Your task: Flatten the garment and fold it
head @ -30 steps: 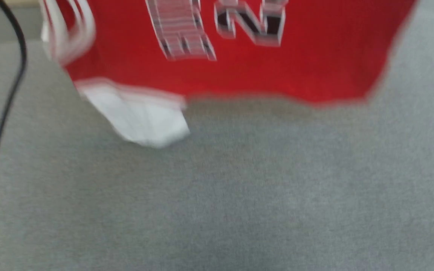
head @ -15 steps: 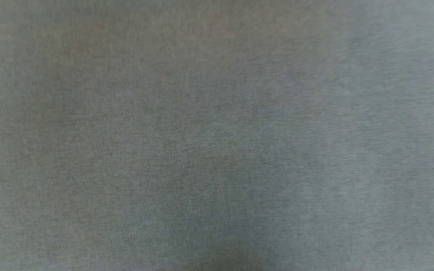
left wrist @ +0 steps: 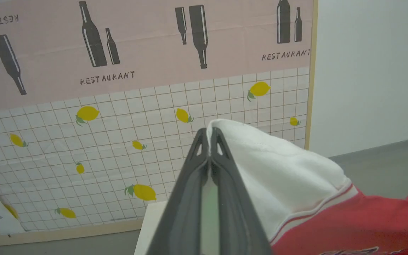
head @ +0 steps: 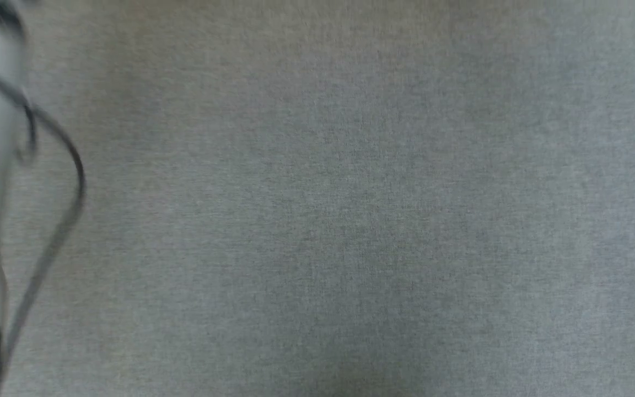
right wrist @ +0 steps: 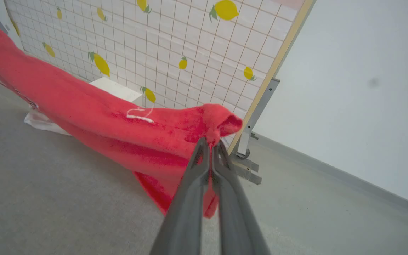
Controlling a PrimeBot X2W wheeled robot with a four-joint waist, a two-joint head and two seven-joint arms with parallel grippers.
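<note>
1. The left gripper (left wrist: 209,141) is clenched on the white sleeve of the garment (left wrist: 296,177).
2. The right gripper (right wrist: 211,145) is clenched on a red edge.
3. The garment hangs between both grippers, sagging toward the grey surface (right wrist: 48,198).

A lemon-print grid panel (right wrist: 197,39) stands at twelve o'clock, a white box (right wrist: 117,90) at its foot, white wall (right wrist: 349,88) at three

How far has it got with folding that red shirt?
Early days. Done: both hands have a grip, the left hand pinching the white sleeve, the right hand pinching a red edge of the garment. In hand: the garment hangs stretched between them over the gray surface. Left: laying it flat, then every fold; none shows yet.
</note>
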